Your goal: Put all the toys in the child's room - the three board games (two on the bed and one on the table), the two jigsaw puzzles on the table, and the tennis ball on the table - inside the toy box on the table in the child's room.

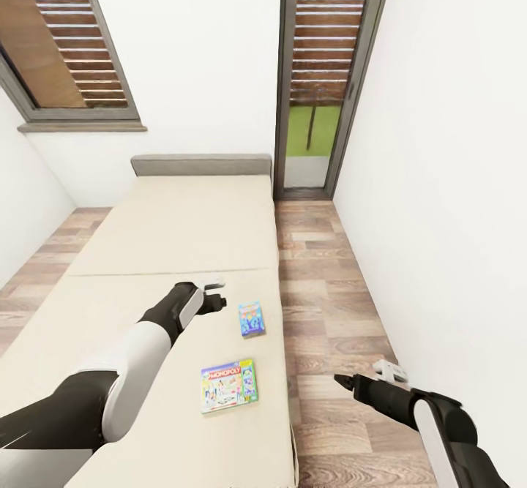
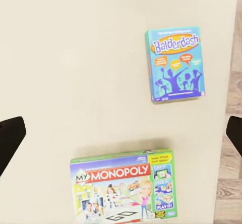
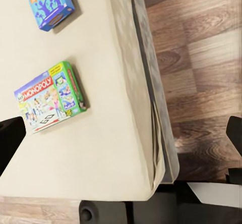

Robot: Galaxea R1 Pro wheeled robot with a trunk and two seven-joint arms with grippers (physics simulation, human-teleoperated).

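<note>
Two board games lie flat on the near section of the beige bed (image 1: 146,254), close to its right edge. One is the light blue Balderdash box (image 1: 251,320) (image 2: 175,64) (image 3: 48,2). The other is the green-edged Monopoly box (image 1: 228,385) (image 2: 125,187) (image 3: 49,96), nearer to me. My left gripper (image 1: 217,294) (image 2: 121,133) hovers open over the mattress, just left of the blue box, holding nothing. To the right of the bed, my right gripper (image 1: 351,380) (image 3: 121,138) hangs open and empty above the wood floor. The table, toy box, jigsaw puzzles and tennis ball are out of view.
A strip of wood-plank floor (image 1: 322,298) runs between the bed and the white right wall (image 1: 454,217). A tall grey-framed window (image 1: 322,78) stands beyond the bed's grey headboard (image 1: 201,164). My dark base (image 3: 131,209) sits at the bed's near end.
</note>
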